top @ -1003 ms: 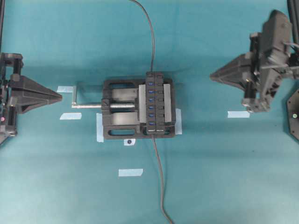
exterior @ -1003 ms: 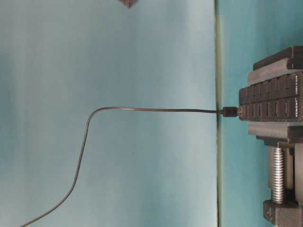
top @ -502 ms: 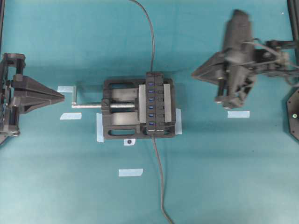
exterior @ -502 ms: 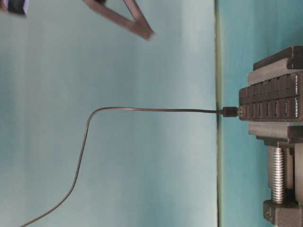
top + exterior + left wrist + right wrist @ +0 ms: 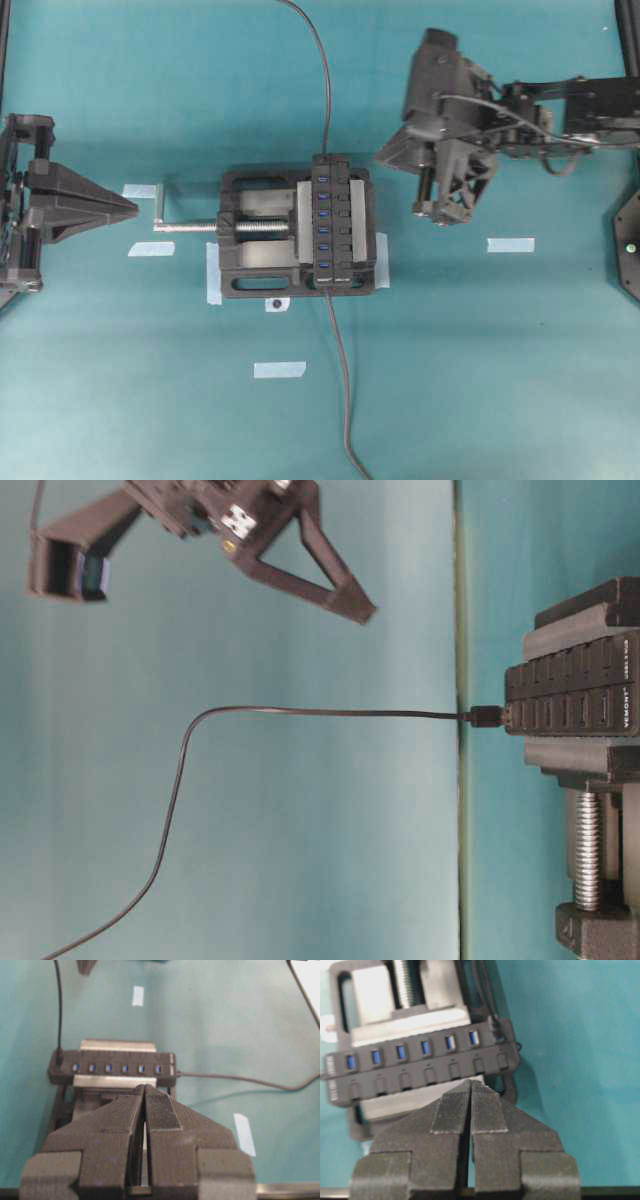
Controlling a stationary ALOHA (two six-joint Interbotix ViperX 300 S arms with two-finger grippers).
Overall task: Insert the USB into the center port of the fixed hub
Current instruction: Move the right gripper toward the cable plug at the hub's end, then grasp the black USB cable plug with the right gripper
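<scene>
While clamped in vise (image 5: pixel 250 240) mid-table: fixed hub (image 5: pixel 333 220), USB (image 5: pixel 325 160) at its top end. Left gripper (image 5: pixel 128 207) clenched, empty, beyond vise handle. Right gripper (image 5: pixel 380 158) clenched, empty, near hub.

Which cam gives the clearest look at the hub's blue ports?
Right wrist view: the fixed hub spans the left and middle of the frame, six blue slots sharp, above the shut right gripper. Overhead shows the whole row, small. Left wrist shows it far and soft. Table-level shows it at the frame's right edge, no blue visible.
</scene>
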